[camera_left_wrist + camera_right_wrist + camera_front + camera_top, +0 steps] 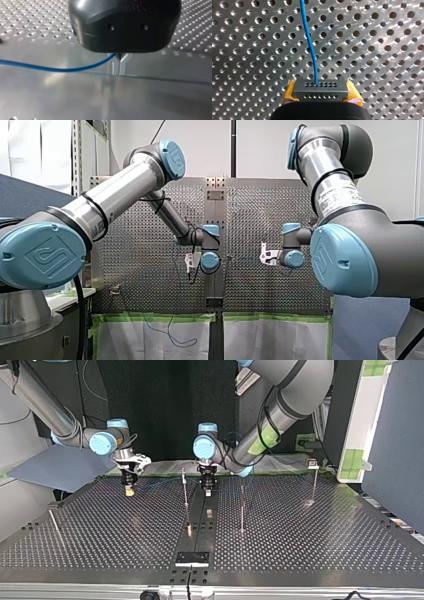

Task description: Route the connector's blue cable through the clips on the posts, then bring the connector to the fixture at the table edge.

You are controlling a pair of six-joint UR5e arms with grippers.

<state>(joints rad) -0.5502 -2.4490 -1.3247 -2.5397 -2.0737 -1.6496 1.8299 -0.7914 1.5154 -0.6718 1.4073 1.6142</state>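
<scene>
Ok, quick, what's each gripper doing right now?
Left gripper: shut on the blue cable.
Right gripper: shut on the connector.

Perforated grey metal desk (310, 540), plain unperforated strip (200, 510) down its middle. Standing on it, top view: thin metal post (186, 497) left of strip, second post (242, 510) right of it, third post (314, 485) far right, tilted thin rod (54, 525) far left. Flat black rectangular plate (192, 558) at near edge.
</scene>
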